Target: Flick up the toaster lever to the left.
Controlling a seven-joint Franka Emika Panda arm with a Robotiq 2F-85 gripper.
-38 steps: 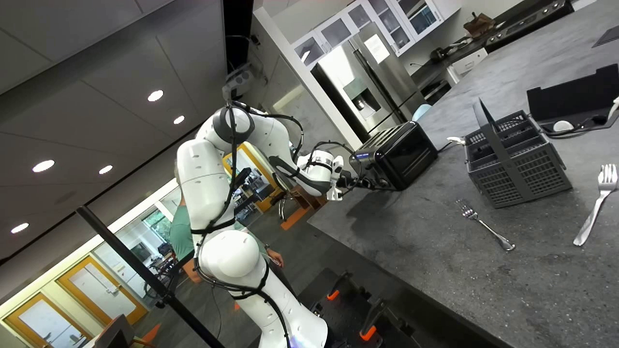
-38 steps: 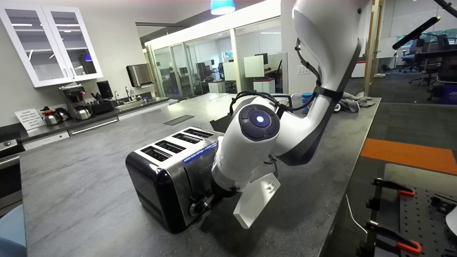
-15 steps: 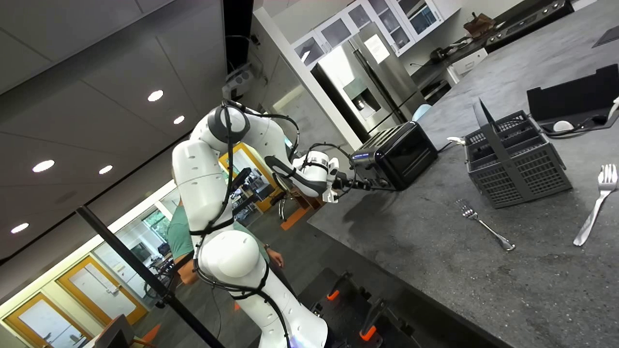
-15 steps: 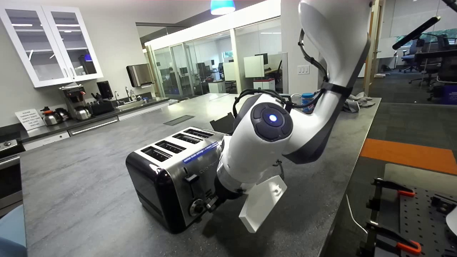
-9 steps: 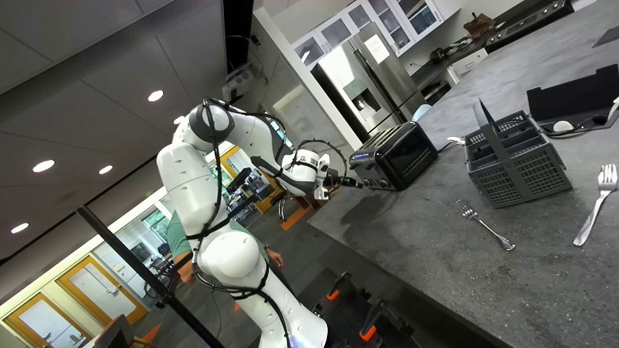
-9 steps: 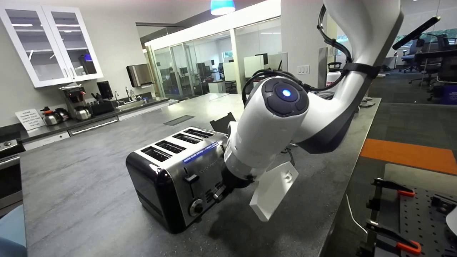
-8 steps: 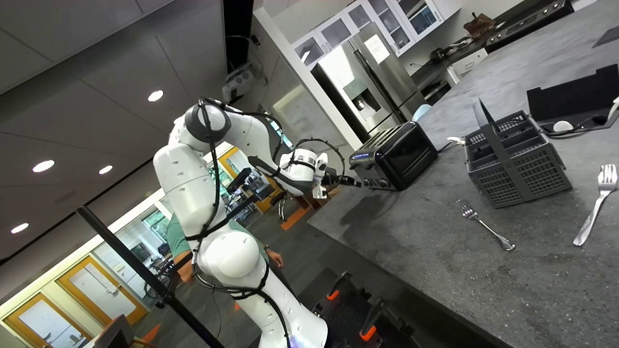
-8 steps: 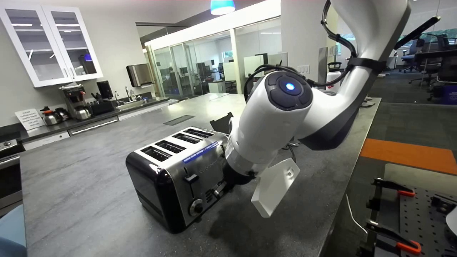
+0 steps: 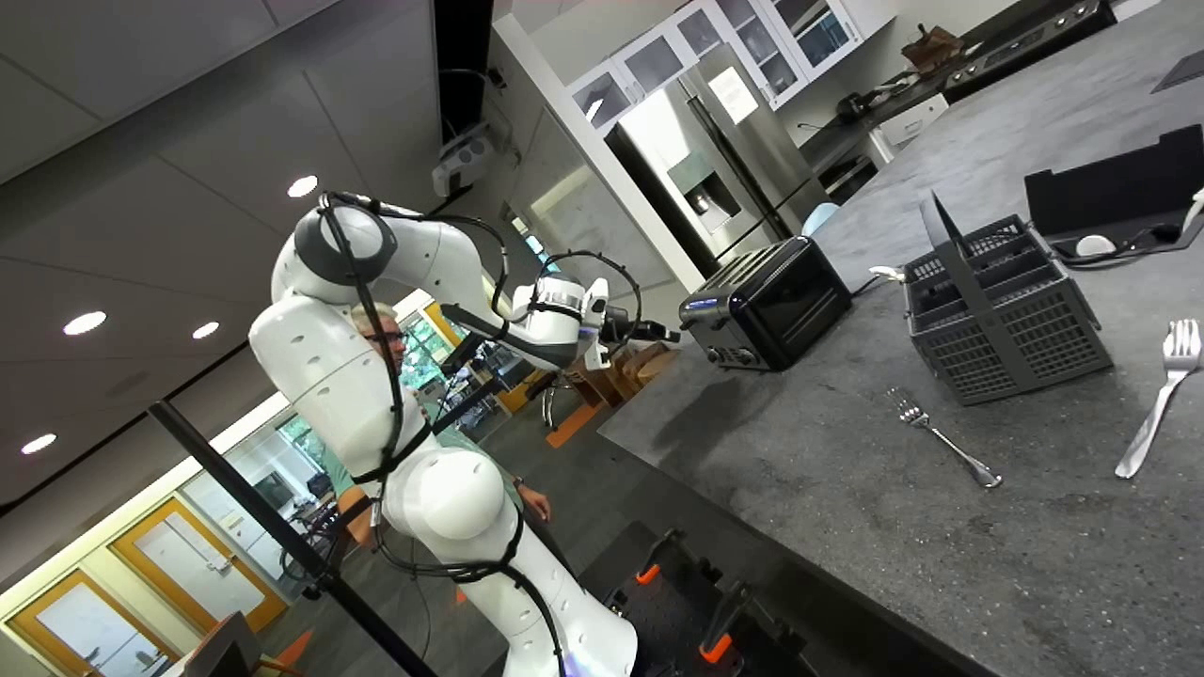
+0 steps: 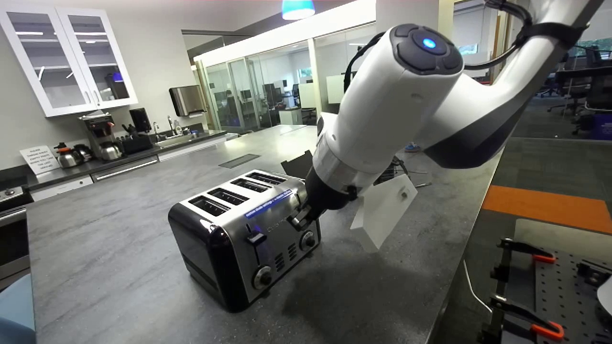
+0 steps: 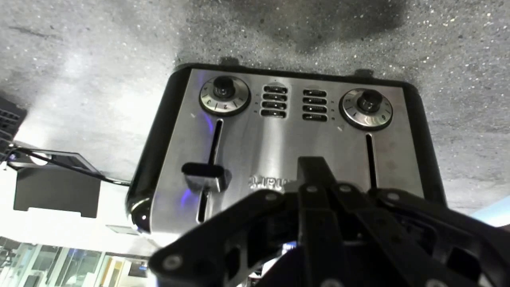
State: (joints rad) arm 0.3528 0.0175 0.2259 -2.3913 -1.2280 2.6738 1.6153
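- Office kitchen, seen at a tilt in an exterior view. A grey surface [image 9: 847, 536] carries a black toaster [image 9: 788, 306] toward its end edge, near the corner in sight; a slatted grey rack [image 9: 1011, 315] stands farther from that edge. The tool [image 9: 673, 335] hangs just beside the toaster's front; contact cannot be told.
- In an exterior view, the toaster's left lever [image 10: 256, 238] sits near the top of its travel, so the flick looks done. A downward or sideways sweep of the tool could catch it and press it down.
- Wrist view, upside down: the tool is closed, its fingers [image 11: 317, 171] together on nothing. It hides the left lever; the right lever [image 11: 204, 175] is in plain sight. Backing away at a slant could snag a lever or knob [image 11: 223, 87]; a hard push forward could slide the toaster across the surface.
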